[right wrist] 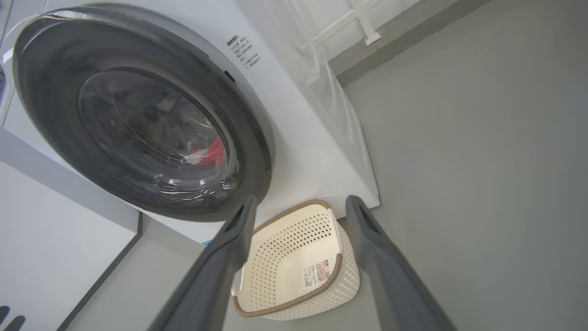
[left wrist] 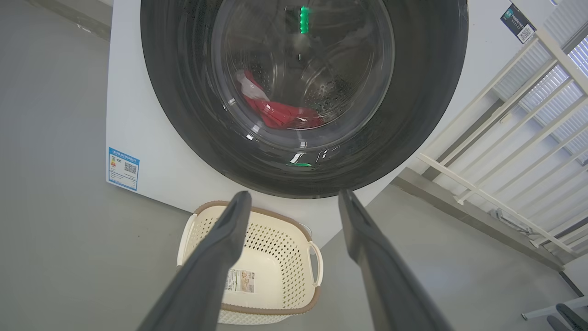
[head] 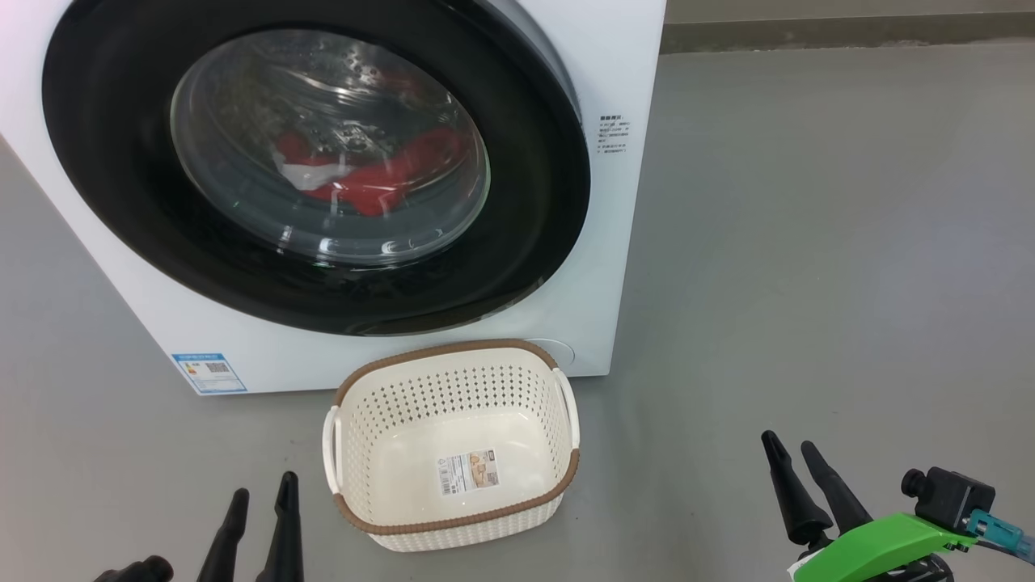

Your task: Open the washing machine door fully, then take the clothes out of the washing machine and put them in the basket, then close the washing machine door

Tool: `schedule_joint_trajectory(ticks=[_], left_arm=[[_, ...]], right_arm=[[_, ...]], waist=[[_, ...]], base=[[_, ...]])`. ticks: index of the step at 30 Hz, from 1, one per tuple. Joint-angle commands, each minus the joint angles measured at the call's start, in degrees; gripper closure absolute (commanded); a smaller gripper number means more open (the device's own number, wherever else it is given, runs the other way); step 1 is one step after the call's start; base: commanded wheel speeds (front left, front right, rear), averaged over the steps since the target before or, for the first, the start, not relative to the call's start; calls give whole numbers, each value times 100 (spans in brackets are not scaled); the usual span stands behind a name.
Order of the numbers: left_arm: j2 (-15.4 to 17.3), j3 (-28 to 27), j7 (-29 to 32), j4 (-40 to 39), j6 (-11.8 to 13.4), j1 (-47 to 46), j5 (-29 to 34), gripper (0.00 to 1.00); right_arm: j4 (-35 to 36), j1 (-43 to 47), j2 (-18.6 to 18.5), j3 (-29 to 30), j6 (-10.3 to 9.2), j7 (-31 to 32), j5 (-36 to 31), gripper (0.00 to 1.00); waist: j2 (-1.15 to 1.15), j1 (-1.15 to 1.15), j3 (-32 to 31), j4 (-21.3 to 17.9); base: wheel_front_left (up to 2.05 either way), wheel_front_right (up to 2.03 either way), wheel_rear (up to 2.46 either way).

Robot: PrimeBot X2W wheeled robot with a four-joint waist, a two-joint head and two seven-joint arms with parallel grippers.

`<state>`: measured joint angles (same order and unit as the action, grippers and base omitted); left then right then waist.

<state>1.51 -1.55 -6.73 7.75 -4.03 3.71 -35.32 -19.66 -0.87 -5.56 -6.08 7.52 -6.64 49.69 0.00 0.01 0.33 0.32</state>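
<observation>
Grippers both spread: left gripper (head: 264, 485) and right gripper (head: 788, 441) high over the floor (head: 808, 242); basket (head: 453, 349) stands between them, further forward, just before the washing machine (head: 623, 81). On it the washing machine door (head: 121, 162) is shut; clothes (head: 380, 182) lie behind its glass, well beyond both grippers; left wrist view adds a white railing (left wrist: 459, 181) beside the machine.

Bright, even light; the head view is sharp. Shadows on the grey floor (head: 808, 242) are faint and soft. In the left wrist view, white glare streaks and a green reflected glow lie on the washing machine door (left wrist: 183, 92), and daylight shows through a slatted window (left wrist: 565, 59). Both wrist views bow straight lines near their edges.
</observation>
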Motion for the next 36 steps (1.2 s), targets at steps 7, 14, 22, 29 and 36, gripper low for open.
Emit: schedule_joint_trajectory(ticks=[7,14,22,29,36], left_arm=[[108,-89,-238,-282,76,25,810,0],[114,-92,-357,-293,50,67,1227,0],[120,-87,-494,-282,15,113,1687,0],[126,-84,-612,-279,-2,149,2102,0],[132,-121,-732,-158,-56,195,2287,0]], right_arm=[[135,-39,-140,-122,-2,-253,-643,0],[158,-22,-140,-111,-2,-371,-1014,0],[199,30,-135,-43,-3,-506,-1465,0],[219,108,-97,47,-3,-624,-1850,0],[263,204,-89,97,-3,-741,-2228,0]], waist=[[0,0,16,-8],[0,0,33,-21],[0,0,49,-41],[0,0,55,-46],[0,0,58,-53]], base=[[0,0,0],[0,0,0],[0,0,0],[0,0,0],[0,0,0]])
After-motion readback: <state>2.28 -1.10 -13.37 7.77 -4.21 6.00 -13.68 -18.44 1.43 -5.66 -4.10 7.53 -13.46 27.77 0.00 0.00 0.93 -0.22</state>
